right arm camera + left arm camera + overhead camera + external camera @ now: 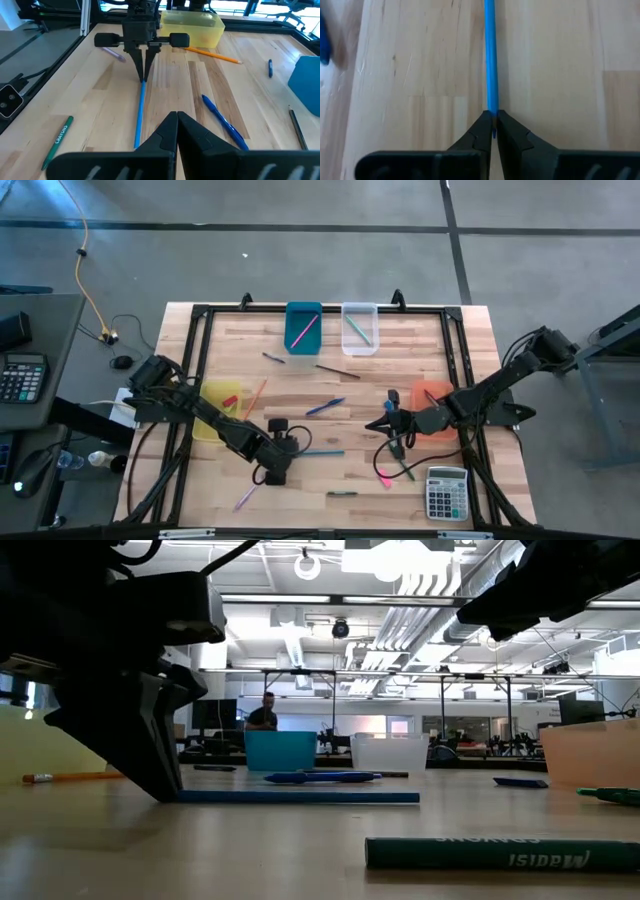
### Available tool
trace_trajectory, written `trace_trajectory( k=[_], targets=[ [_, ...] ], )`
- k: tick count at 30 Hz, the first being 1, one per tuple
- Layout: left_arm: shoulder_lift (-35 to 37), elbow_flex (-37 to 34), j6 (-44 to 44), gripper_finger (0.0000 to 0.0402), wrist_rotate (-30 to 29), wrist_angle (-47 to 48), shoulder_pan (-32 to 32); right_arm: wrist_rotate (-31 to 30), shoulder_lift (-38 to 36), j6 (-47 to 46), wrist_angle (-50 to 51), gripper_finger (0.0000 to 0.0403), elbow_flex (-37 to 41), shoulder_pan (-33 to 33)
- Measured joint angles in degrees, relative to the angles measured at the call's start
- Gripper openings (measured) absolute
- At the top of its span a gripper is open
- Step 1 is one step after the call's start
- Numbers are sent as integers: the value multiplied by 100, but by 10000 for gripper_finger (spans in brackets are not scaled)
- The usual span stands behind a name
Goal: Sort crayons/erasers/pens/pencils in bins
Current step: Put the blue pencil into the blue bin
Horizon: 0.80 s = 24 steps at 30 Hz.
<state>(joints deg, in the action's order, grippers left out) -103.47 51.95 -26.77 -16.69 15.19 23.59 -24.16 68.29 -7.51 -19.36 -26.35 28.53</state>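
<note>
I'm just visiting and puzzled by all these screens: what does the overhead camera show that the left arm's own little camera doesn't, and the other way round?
Only the overhead view shows the whole table: the yellow bin, teal bin, clear bin, orange bin, a calculator and the right gripper.

Only the left wrist view shows, up close, the fingers pinched shut on one end of the thin blue stick.

Both show the left gripper on that stick, lying on bare wood.
</note>
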Motion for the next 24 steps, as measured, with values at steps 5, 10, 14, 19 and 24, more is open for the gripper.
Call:
trace_trajectory(
  k=[5,10,14,19,24],
  targets=[
    [228,-33,8,7,-73,204,-29,0,0,0,0,0,0,0],
    [421,-20,-4,7,-153,351,-123,0,0,0,0,0,0,2],
    [519,-16,-4,7,-175,356,-208,0,0,0,0,0,0,2],
    [632,-10,-4,7,-193,371,-323,0,0,-4,3,0,0,2],
    [796,-5,-4,7,-295,498,-378,2,0,-2,3,0,0,1]
  ],
)
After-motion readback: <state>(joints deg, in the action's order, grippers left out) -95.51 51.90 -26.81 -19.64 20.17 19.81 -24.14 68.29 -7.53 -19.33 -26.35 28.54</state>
